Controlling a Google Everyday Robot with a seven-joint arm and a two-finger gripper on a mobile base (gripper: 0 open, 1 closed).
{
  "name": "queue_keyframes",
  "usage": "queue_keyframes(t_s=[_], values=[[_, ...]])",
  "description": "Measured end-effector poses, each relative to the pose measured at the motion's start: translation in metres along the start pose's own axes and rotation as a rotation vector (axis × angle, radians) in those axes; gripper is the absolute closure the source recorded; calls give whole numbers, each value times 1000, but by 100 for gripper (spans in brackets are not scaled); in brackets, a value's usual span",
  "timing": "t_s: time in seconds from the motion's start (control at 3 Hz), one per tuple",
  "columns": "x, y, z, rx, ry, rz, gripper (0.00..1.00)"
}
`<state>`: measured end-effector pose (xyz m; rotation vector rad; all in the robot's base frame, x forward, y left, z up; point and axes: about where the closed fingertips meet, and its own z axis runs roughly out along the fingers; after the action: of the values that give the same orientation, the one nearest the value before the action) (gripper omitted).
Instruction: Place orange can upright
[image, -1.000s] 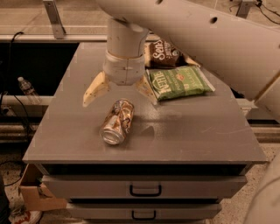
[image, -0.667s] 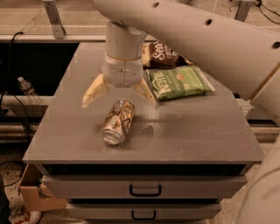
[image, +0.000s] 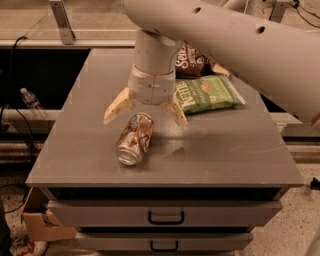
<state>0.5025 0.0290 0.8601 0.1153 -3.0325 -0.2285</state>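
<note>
Orange can (image: 135, 139) on its side on the counter (image: 240, 150), in the front-left part, silver end toward the front edge, body slanting back and slightly right. Not yet upright, so the task looks undone.

Just over the can's far end: end effector (image: 145, 121), pointing straight down, two pale fingers (image: 119, 106) spread wide, one to each side of the can, pinching nothing. Contact between fingertips and can: impossible to tell; seemingly hanging just above.

Step in hand, by judgement: lining up to pick up the toppled can. Calls next for lowering to bracket the can's body, closing across its round side, lifting, then turning the wrist to bring the can's axis vertical before setting it down on a bare patch of counter. Likely hazard: a smooth round can rolling away or slipping out of a loose or off-centre pinch.

Arm: thick pale forearm sweeping in from the upper right, across the back of the counter, ending in a short vertical wrist right above the can.

Farther out: green chip bag (image: 210, 93) flat behind and to the right of the end effector; brown chip bag (image: 192, 60) behind that, largely hidden by the arm. Both apart from the can. Under the counter top, two drawers (image: 165, 217) with dark handles. Off to the left and lower down, a water bottle (image: 32, 102); lower again, a cardboard box (image: 37, 220).
</note>
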Motion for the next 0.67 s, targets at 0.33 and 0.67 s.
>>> queue_keyframes(t_s=[0.33, 0.67], values=[[1, -7, 7, -13, 15, 20, 0], [0, -10, 15, -10, 35, 27, 18]])
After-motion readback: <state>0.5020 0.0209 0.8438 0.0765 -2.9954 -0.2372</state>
